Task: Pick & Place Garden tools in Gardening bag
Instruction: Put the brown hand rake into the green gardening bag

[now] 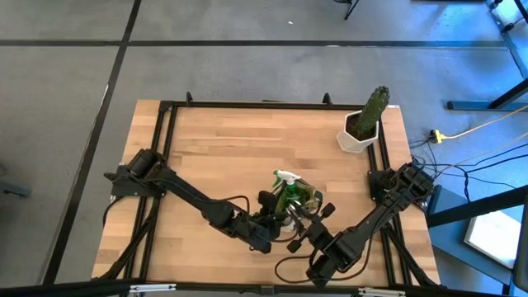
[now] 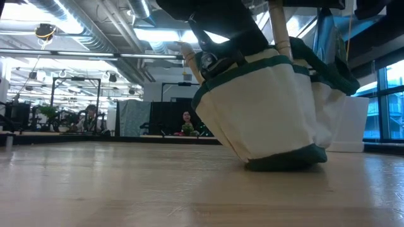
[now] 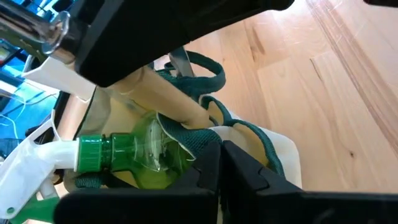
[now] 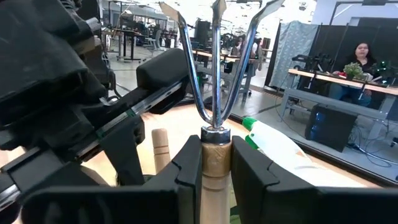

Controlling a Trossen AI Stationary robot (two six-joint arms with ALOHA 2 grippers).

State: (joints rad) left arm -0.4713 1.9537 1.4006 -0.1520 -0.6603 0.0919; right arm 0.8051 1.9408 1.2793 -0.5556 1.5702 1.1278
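I see the gardening bag (image 1: 299, 200) standing on the near half of the table (image 1: 231, 157), a little right of centre, with both arms bent over it. From table height its beige wall with the dark green trim (image 2: 271, 113) looks tipped, the base edge nearer the camera resting on the wood while the bag's left side is lifted off it. The green spray bottle (image 1: 287, 188) is in the bag, its white trigger head poking out over the far rim. In the left wrist view the bottle (image 3: 134, 152) lies next to a wooden handle (image 3: 165, 99) inside the bag's mouth, with the green loop handles (image 3: 205, 65) beside them.

My right gripper (image 4: 216, 165) is clamped on the hand fork (image 4: 215, 81), fingers on the wooden handle just below the metal collar, the three tines pointing up and away from the wrist. In the high view it (image 1: 307, 224) sits at the bag's near right edge.

My left gripper (image 1: 268, 223) is at the near left edge of the bag, its fingers (image 3: 239, 168) pressed together right at the rim fabric. I cannot tell whether any cloth is pinched between them.

A cactus in a white pot (image 1: 363, 128) stands at the far right corner, well apart from the bag. A person (image 4: 357, 62) sits at a desk beyond the table.
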